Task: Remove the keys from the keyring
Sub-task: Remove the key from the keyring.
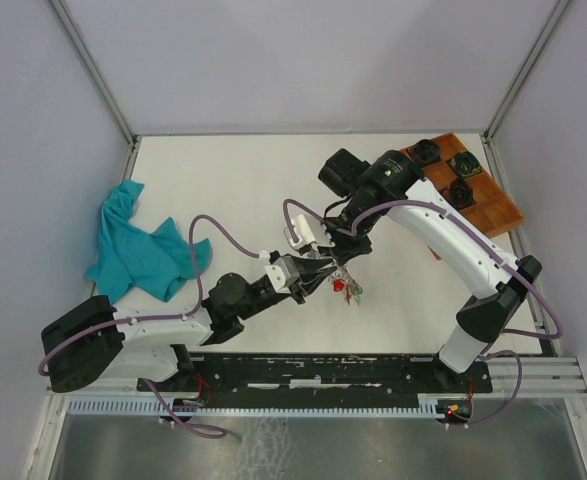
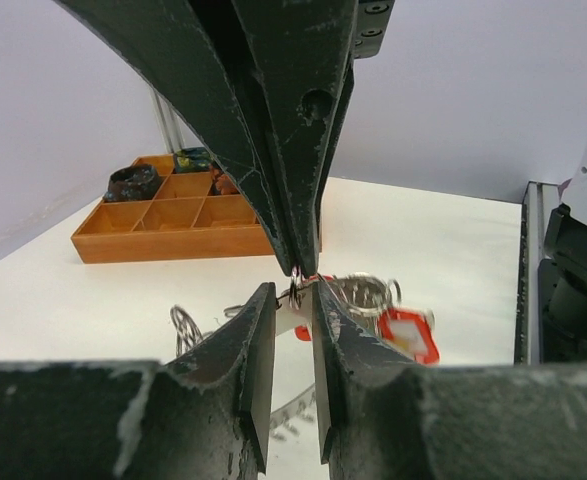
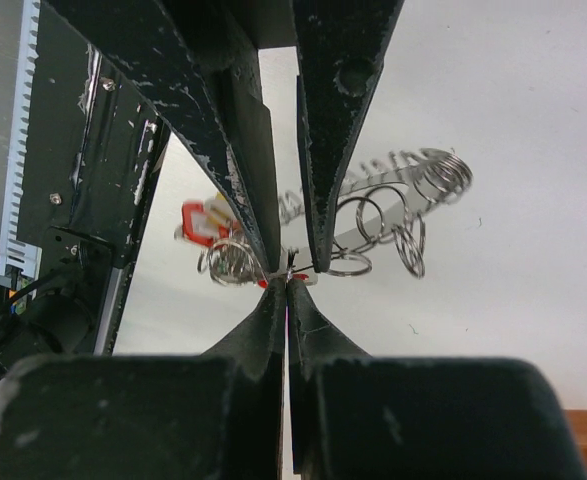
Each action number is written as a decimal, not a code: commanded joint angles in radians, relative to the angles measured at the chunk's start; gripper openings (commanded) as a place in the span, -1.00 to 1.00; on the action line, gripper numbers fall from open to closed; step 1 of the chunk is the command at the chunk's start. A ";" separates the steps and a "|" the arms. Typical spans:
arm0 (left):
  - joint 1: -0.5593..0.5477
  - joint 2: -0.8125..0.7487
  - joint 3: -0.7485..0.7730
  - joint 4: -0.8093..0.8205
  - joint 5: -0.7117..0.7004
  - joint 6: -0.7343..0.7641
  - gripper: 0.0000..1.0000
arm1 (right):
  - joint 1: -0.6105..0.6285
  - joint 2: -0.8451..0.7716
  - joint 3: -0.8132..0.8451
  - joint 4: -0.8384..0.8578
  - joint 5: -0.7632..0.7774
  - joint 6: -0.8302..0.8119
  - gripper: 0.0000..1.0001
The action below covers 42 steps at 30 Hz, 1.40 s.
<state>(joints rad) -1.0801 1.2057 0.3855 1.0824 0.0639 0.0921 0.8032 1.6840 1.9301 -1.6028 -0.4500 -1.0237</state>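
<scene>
The keyring (image 3: 441, 178) is near the middle of the white table (image 1: 243, 180), slightly toward the near side, caught where my two grippers meet, its coiled silver wire and small loops fanning out beside the fingertips. The keys (image 1: 349, 290) hang from it in a blurred bunch, and only one red tag (image 2: 409, 336) shows clearly, dangling just beside the coils; I cannot tell whether the bunch touches the table. My right gripper (image 3: 286, 285), reaching in from the far right, is pressed fully closed and pinches a thin wire loop of the keyring at its very tips. My left gripper (image 2: 293, 300) meets it tip to tip from the near left, its fingers (image 2: 258, 350) parted by a narrow gap that straddles the same wire, and I cannot tell whether they press on it. At the far right corner sits a wooden tray (image 2: 173, 245) divided into compartments, with dark lumps (image 2: 133, 183) lying in the compartments on its far side. A teal cloth (image 1: 138, 250) lies crumpled at the left edge, well apart from everything else
</scene>
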 commanded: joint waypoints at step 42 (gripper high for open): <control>-0.010 -0.138 -0.036 0.136 -0.015 -0.007 -0.95 | -0.266 -0.279 -0.311 0.315 -0.479 0.170 0.14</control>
<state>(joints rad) -1.0863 1.1164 0.3504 1.0626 0.0605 0.1215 0.5495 1.4773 1.6978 -1.4902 -0.8009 -0.9634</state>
